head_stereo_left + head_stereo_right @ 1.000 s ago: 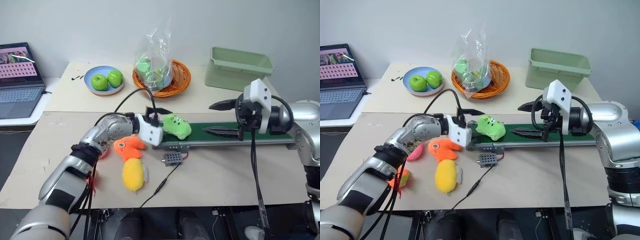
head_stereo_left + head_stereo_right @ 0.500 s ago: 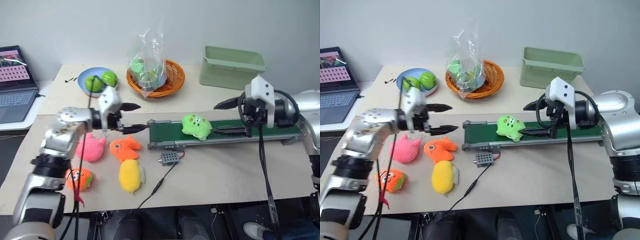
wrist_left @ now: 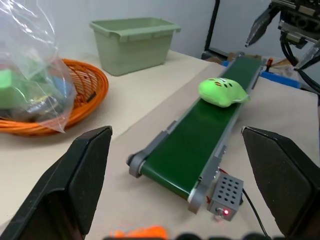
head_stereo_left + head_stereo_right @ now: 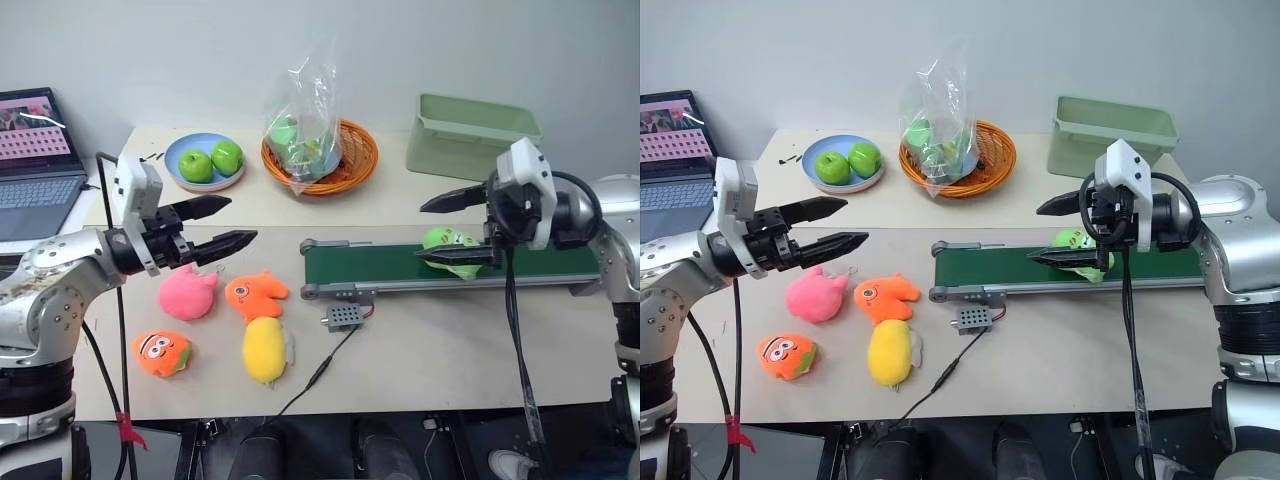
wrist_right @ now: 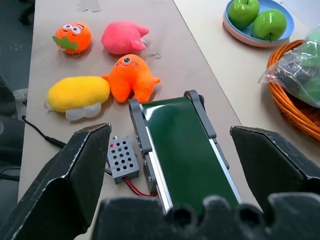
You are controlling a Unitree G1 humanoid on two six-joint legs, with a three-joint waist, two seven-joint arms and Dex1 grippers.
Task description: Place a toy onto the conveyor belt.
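plush toys: I count five, one lime-green toy on the conveyor belt, four on the table
green apples: two, at 11 o'clock
baskets: one
bins: one
laptops: one

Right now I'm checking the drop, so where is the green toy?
The toy lies on the conveyor belt, toward its right half, below the open fingers of the right gripper.
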